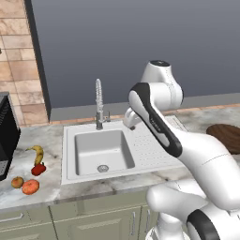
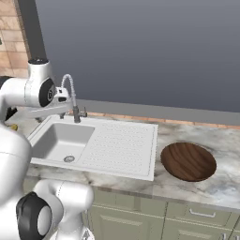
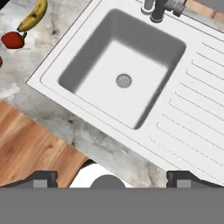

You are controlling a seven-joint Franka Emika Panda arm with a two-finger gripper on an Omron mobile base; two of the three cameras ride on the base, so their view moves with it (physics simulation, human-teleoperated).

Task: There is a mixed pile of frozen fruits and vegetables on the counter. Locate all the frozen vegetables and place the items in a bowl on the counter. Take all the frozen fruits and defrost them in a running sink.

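Left of the sink, banana, red pepper and two round fruits lie untouched — my gripper, fingers spread and empty, hovers over the basin; I'd swing left, descending squarely over one item.

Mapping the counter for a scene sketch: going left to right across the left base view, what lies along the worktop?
Small orange-yellow fruit → orange-red ball → sink basin → dotted drainboard → wooden bowl.
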